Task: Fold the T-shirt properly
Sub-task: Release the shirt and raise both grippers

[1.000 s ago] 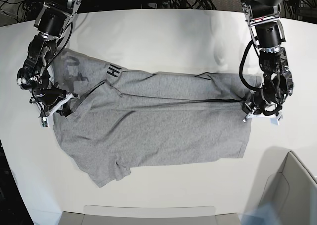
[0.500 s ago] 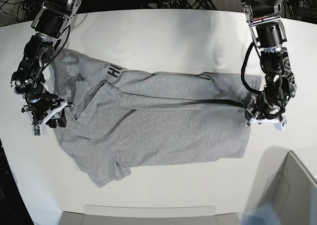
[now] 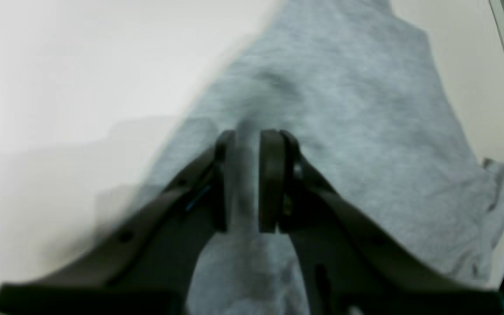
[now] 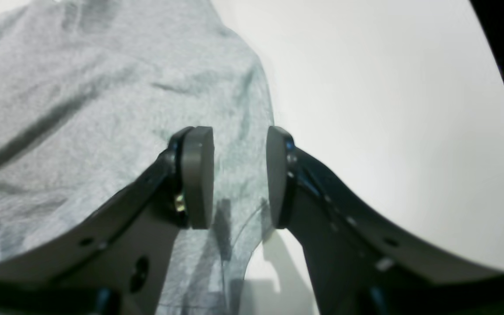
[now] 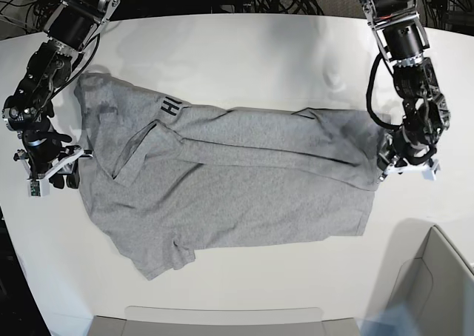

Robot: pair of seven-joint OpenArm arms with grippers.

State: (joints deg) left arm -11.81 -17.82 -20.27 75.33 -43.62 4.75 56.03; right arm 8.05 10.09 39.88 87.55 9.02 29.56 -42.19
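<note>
Cloth covers the middle of the white worktop [image 5: 244, 62]: the T-shirt [image 5: 237, 188] lies spread lengthwise, its far long edge already turned over onto the body, black lettering [image 5: 171, 106] peeking out far left. The right pincer [image 4: 239, 175] stands spread at the shirt's left end, holding nothing, one pad over the cloth and the other at its edge. The left pincer [image 3: 247, 179] sits at the right end with jaws slightly apart, a strip of grey showing between them; whether it pinches that fabric I cannot tell. Both ends being flanked suggests the arms work the long fold together.
</note>
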